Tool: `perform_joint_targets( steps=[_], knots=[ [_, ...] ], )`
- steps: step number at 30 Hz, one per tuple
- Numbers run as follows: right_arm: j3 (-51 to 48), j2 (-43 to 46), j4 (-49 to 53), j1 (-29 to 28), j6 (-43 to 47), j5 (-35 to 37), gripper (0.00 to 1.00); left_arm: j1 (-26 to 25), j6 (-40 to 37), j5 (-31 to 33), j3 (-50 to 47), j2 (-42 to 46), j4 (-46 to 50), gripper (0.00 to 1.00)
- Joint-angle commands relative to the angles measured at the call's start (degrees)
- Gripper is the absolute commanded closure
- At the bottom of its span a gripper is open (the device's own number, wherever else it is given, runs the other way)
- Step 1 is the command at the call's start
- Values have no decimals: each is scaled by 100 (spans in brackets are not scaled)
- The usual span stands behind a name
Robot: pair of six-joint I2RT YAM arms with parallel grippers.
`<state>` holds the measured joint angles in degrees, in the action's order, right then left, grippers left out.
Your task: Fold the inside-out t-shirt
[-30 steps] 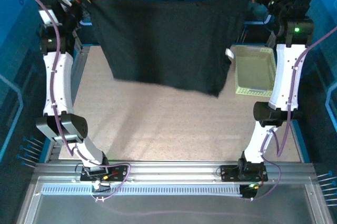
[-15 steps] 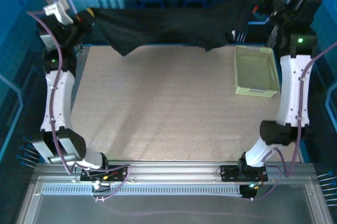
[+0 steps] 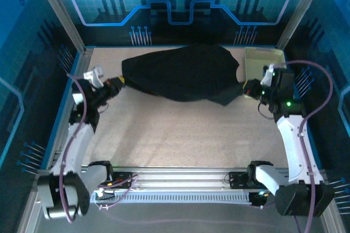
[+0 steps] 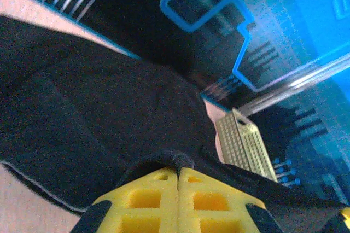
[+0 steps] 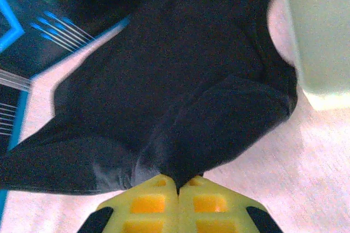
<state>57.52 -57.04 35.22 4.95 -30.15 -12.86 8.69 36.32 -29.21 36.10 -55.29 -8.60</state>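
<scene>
The inside-out t-shirt point(image 3: 183, 73) is a black cloth held loosely spread over the far half of the table. My left gripper point(image 3: 121, 81) is shut on its left edge, well above the table. In the left wrist view the yellow fingertips point(image 4: 164, 186) pinch a fold of the t-shirt point(image 4: 98, 118). My right gripper point(image 3: 247, 88) is shut on the t-shirt's right edge, beside the basket. In the right wrist view the t-shirt point(image 5: 180, 80) runs away from the closed jaws of my right gripper point(image 5: 178, 182) and hangs over the table.
A pale yellow-green basket point(image 3: 264, 58) stands at the far right corner, close to the right gripper and just clear of the cloth's edge; it also shows in the wrist views as a basket point(image 4: 243, 145) and a basket point(image 5: 320, 30). Blue walls ring the table. Bare tabletop point(image 3: 180, 134) lies nearer the arm bases.
Both arms have come down and toward the near side from high at the back. The t-shirt, hanging stretched between them before, is now coming down over the table, still held by both grippers.
</scene>
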Motion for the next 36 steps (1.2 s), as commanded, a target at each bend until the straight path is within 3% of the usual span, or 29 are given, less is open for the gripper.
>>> perform_joint_targets(
  steps=[1, 6, 11, 18, 23, 28, 32, 36],
  knots=[
    [-667, 452, 702, 317, -199, 22, 100, -21, 174, 301, -642, 890, 951, 100],
    [-1596, 1416, 1307, 596, -486, 7, 100, -42, 344, 743, -1316, 2217, 2380, 100],
    [-2041, 2228, 1917, 613, -978, 41, 100, -34, 489, 1973, -1434, 2966, 3734, 100],
    [-2361, 3009, 2660, 615, -1322, -71, 100, 163, 461, 3015, -1102, 2819, 3870, 100],
    [-2205, 2948, 2444, 596, -1031, -368, 100, 585, 162, 2680, -561, 1837, 3198, 100],
    [-413, 2227, 2132, 458, -345, 149, 100, 608, 131, 2218, 437, 858, 2952, 100],
    [704, 1803, 2130, 461, -147, 204, 100, 608, 96, 2329, 881, 855, 2978, 100],
    [473, 1793, 2074, 445, -260, -191, 100, 617, 77, 2465, 647, 1035, 2997, 100]
  ],
)
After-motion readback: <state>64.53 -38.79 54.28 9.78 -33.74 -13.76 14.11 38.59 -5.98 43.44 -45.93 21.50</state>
